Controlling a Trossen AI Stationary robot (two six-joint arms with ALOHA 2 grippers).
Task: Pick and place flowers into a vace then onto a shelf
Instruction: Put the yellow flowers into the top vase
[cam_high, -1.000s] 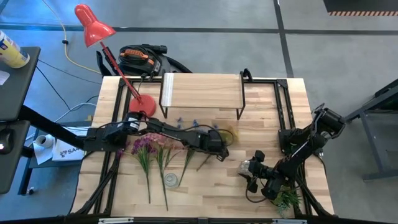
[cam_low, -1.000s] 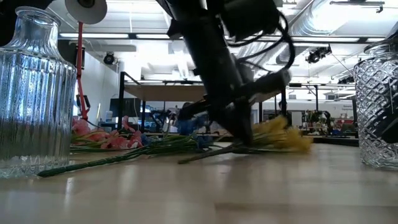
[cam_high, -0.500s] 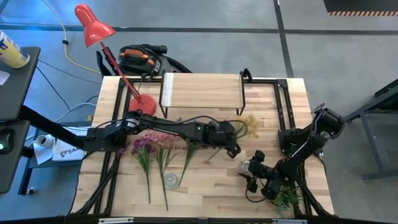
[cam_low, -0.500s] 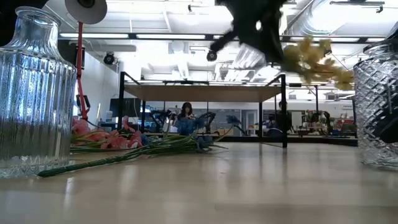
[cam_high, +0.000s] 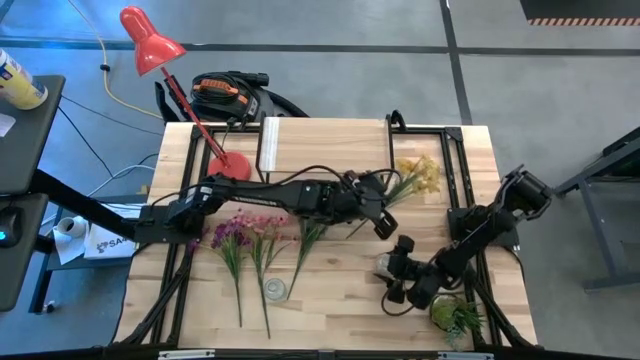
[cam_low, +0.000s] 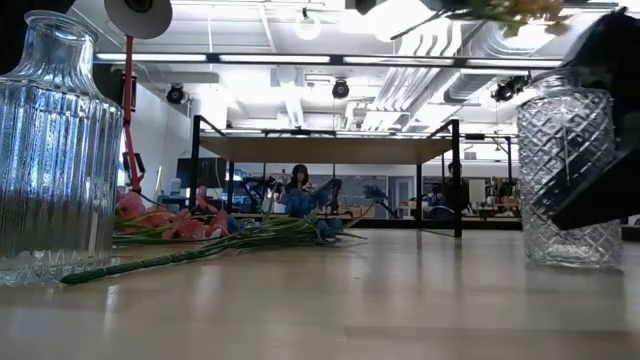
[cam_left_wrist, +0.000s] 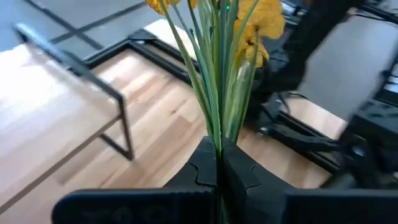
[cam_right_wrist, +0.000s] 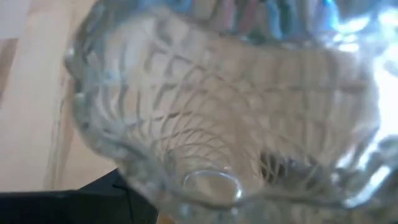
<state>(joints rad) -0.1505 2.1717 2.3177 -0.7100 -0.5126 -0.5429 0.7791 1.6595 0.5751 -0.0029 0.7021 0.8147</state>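
Yellow flower (cam_high: 418, 177) | stem diagonal, blooms toward shelf-side right; left end effector (cam_high: 380, 213) clamped on stem

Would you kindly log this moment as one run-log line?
left gripper: shut on yellow flower, lifted | right gripper: part open at cut-glass vase on table | three flowers: lying on table

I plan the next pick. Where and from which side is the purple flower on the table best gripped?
Probably at the bare green stem below the bloom of the purple flower, coming straight down from above. It lies flat on the table, stem pointing to the front edge, apart from the pink flower, so fingers can straddle it crosswise.
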